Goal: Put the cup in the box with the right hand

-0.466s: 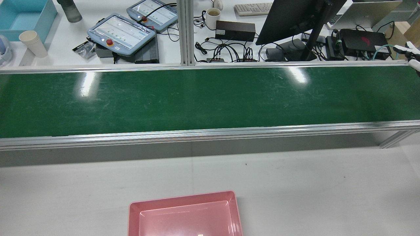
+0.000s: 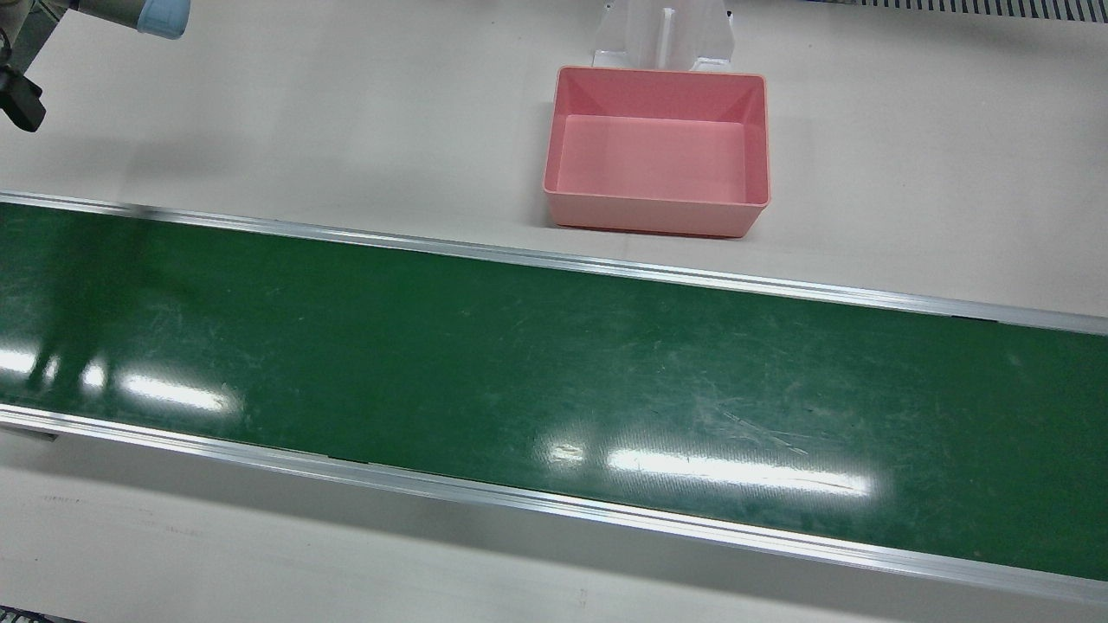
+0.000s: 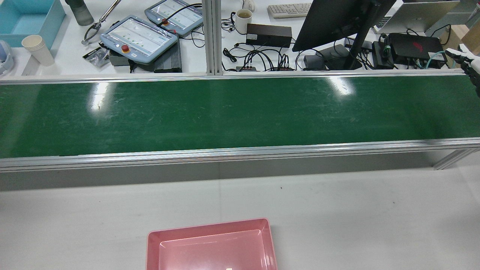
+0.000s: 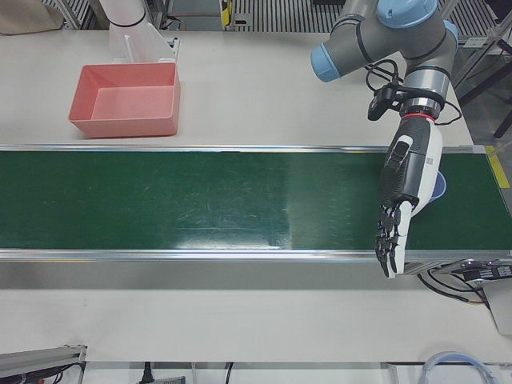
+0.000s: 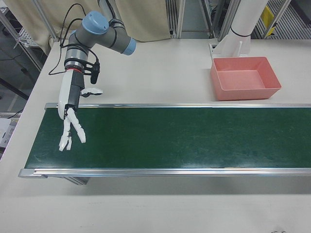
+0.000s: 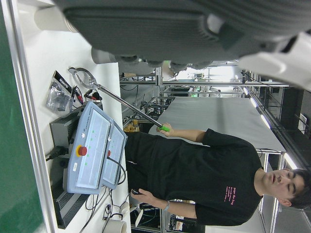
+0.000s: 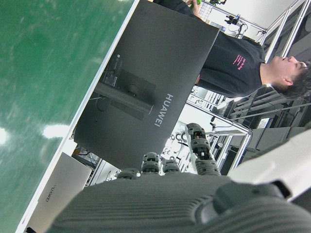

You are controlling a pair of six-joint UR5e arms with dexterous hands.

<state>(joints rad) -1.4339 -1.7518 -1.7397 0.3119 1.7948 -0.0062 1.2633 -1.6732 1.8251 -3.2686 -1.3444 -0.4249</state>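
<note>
The pink box (image 2: 655, 213) stands empty on the white table beside the green belt (image 2: 537, 363); it also shows as the pink box (image 3: 210, 228), the pink box (image 4: 124, 128) and the pink box (image 5: 245, 92). A blue cup is on the belt. A stack of paper cups (image 3: 37, 48) stands on the far table. My right hand (image 5: 68, 116) hangs open, fingers spread, over the belt's end, and shows as the right hand (image 3: 468, 65) at the edge of the rear view. My left hand (image 4: 408, 180) hangs open over the opposite end, half hiding the blue cup.
A person (image 6: 194, 165) beyond the belt holds a long grabber tool (image 3: 99, 22) above the far table. That table carries two teach pendants (image 3: 138, 37), a mug (image 3: 243, 18), cables, a monitor (image 3: 337, 22) and a blue bin (image 3: 26, 20).
The grabber tool has come into the rear view at the top left. My right hand has shifted slightly up at that view's right edge.
</note>
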